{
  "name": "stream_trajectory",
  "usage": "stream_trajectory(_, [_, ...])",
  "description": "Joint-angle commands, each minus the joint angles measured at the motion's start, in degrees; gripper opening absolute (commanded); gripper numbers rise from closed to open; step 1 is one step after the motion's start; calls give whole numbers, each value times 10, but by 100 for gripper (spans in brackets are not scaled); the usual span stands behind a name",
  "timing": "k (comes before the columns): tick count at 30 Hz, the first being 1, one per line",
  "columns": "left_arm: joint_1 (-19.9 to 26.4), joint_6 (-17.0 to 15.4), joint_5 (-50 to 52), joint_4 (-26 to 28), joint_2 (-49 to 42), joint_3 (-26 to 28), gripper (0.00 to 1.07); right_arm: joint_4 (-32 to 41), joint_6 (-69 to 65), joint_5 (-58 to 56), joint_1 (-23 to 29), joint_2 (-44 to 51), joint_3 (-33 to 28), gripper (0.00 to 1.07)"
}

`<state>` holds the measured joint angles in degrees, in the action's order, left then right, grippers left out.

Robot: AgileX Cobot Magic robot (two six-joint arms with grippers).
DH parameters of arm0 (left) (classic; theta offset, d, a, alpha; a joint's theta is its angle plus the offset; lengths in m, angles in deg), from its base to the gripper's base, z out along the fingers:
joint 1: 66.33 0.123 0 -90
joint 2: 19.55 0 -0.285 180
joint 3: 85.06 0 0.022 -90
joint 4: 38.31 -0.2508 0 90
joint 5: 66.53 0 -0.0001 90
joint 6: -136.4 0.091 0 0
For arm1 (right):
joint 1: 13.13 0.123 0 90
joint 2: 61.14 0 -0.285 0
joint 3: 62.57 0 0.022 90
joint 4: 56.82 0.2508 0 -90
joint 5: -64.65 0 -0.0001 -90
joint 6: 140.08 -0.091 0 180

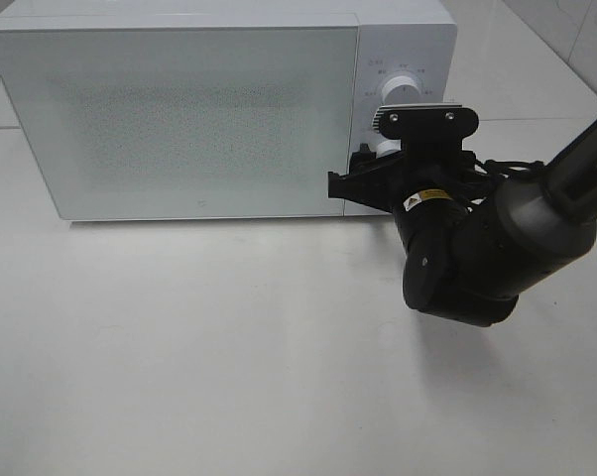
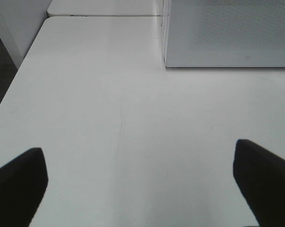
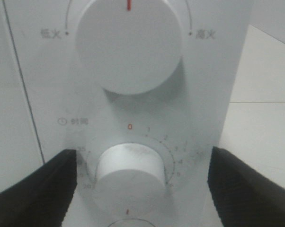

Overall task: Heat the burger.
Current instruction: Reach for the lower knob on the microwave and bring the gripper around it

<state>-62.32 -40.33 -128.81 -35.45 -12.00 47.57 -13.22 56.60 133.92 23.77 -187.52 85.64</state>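
Note:
The burger is out of view in all three frames. A white microwave stands at the back of the table with its frosted door shut. My right gripper is up against its control panel at the right. In the right wrist view the right gripper is open, with one black finger on each side of the lower timer knob and a gap to it on both sides. Above it is the bigger power knob, its red mark pointing up. My left gripper is open over bare table, holding nothing.
The white table stretches in front of the microwave. In the left wrist view the table's edge drops off to a dark floor, a second table butts on behind, and the microwave's corner is near.

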Motion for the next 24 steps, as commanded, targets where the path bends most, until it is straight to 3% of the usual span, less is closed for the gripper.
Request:
stream_trajectory(1, [3, -1, 9, -2, -14, -2, 100, -6, 5, 106, -6, -1, 11, 75])
stream_trajectory(24, [3, -1, 9, -2, -10, -2, 100, 13, 21, 105, 0, -5, 23, 75])
